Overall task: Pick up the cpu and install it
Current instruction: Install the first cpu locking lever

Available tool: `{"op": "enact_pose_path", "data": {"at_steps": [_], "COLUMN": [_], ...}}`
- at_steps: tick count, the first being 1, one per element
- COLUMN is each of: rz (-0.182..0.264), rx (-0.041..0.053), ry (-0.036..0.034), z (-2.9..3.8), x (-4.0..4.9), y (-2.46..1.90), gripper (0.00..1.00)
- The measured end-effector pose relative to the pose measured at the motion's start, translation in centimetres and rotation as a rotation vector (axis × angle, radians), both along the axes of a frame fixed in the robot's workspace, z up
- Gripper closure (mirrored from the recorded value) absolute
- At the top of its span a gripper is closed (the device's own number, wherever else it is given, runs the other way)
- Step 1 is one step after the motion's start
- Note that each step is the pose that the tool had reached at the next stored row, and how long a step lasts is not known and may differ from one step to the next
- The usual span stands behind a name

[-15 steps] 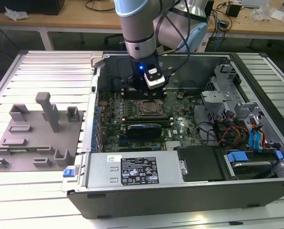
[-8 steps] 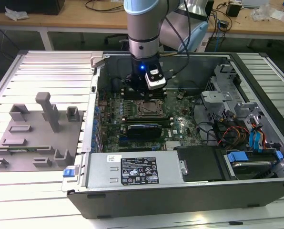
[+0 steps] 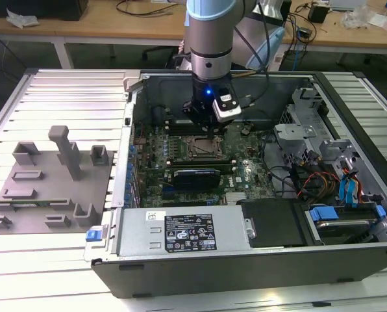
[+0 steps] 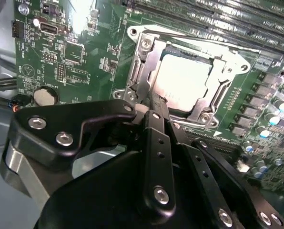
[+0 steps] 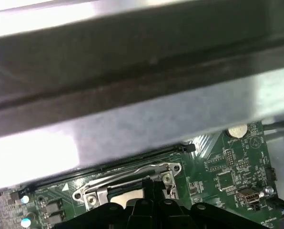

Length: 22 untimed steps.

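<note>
A: Claw (image 4: 154,107) state?

B: Fingers (image 4: 157,143) together, tips pressed flat to each other, nothing between them. Tip sits right at the socket frame (image 4: 138,71), at its 7 o'clock corner in the second wrist view.

A: CPU?

B: CPU (image 4: 184,78) lies in the socket, silvery top up, frame around all four edges. Not touching the claw as far as I can tell. In the first wrist view only a sliver of it (image 5: 127,192) peeks past the fingers.

A: Room round it?

B: Tight. In the exterior view the arm (image 3: 208,39) stands over the board (image 3: 180,153) inside the case (image 3: 245,260), claw (image 3: 205,127) just above the socket (image 3: 203,148). RAM slots (image 4: 218,19) run close along the frame's 12 o'clock edge in the second wrist view. The case wall (image 5: 147,109) looms near in the first wrist view. Coin cell (image 4: 45,96) well apart at 9. Fixture blocks (image 3: 47,182) lie outside the case, at 9 in the exterior view.
</note>
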<state>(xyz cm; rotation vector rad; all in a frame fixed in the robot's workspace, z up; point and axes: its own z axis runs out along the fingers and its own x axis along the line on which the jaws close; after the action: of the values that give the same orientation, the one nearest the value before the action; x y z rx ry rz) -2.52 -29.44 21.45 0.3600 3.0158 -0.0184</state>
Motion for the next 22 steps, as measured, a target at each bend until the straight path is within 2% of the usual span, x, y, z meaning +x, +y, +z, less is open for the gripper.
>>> {"op": "enact_pose_path", "data": {"at_steps": [2, 6, 9, 13, 14, 15, 17, 20, 21, 22], "rz": [0.013, 0.024, 0.025, 0.026, 0.026, 0.027, 0.027, 0.039, 0.078, 0.097], "rx": [-0.0033, -0.0041, -0.0042, -0.0077, -0.014, -0.0141, -0.0137, -0.0138, -0.0146, -0.015], "ry": [0.0007, 0.0009, 0.0008, 0.0017, 0.0046, 0.0046, 0.0443, 0.0447, 0.0443, 0.0443], "z": [-0.02, -0.03, -0.05, -0.08, -0.1, -0.1, -0.13, -0.14, -0.15, -0.16], "x": [0.01, -0.08, -0.57, -0.93, -0.94, -0.94, -0.89, -0.83, -0.82, -0.82], "y": [-0.19, -1.02, -1.64, -2.0, -2.0, -2.01, -2.01, -2.01, -2.0, -2.0], "gripper": [0.89, 0.89, 0.89, 0.89, 0.89, 0.89, 0.89, 0.89, 0.89, 0.89]}}
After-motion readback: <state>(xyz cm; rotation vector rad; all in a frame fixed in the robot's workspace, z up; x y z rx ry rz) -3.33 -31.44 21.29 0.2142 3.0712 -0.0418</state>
